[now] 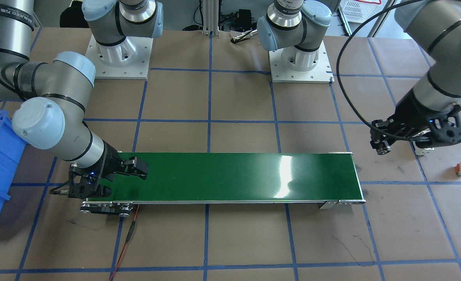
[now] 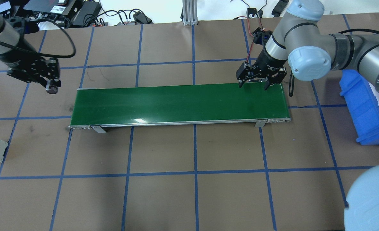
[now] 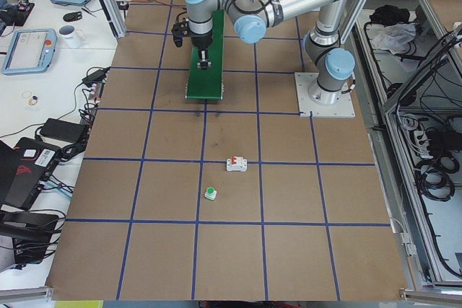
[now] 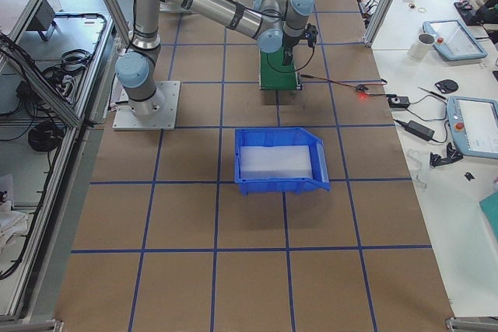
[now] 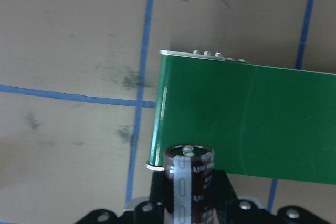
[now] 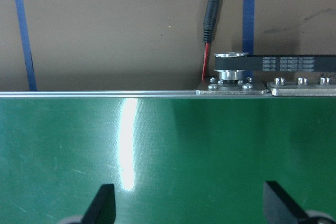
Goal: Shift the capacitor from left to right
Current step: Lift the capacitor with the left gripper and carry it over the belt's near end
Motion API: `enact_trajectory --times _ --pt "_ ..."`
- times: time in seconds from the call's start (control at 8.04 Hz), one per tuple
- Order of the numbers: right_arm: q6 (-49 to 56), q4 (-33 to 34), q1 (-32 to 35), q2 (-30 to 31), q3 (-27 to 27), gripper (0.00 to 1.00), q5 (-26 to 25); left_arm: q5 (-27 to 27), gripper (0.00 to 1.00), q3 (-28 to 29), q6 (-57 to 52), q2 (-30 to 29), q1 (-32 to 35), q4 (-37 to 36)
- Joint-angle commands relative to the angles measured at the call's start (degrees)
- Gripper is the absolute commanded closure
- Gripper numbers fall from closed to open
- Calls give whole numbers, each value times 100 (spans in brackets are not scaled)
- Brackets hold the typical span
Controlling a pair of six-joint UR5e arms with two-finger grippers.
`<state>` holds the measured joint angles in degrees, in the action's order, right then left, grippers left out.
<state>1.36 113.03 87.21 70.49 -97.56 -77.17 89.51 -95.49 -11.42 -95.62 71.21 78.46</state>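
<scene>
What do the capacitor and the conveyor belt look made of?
The capacitor: dark, glossy sleeve, probably plastic film, with a light printed stripe; the small silvery stud on top looks like metal. The conveyor belt: smooth green sheet, likely PVC or rubber, glossy enough to throw white glare; a faint weave shows close up.

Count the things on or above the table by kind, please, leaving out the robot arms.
Capacitor: 1
Breaker: 1
Push button: 1
Conveyor belt: 1
Blue bin: 1
Total: 5

capacitor [image 5: 190, 183]: dark brown, grey stripe | belt [image 2: 176, 102]: green | bin [image 2: 363, 108]: blue | table [image 2: 163, 154]: brown
</scene>
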Motion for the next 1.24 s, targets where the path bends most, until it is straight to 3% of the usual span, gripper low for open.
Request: enact_trajectory --times 0.0,0.25,0.37,1.0,1.12 --pt "13 8 -2 -9 0 0 -9 -21 100 -354 403 -53 780 -93" --pt "57 8 -2 -9 0 0 -70 -580 100 -951 351 -53 807 -873" --pt "58 0 -2 0 0 0 -62 -584 100 -1128 299 -79 798 -928" --pt "40 -70 -2 0 -9 0 -17 -610 100 -1209 -220 -676 746 -2367" --pt "66 -79 -2 0 -9 0 -17 -619 100 -1217 -203 -686 754 -2379"
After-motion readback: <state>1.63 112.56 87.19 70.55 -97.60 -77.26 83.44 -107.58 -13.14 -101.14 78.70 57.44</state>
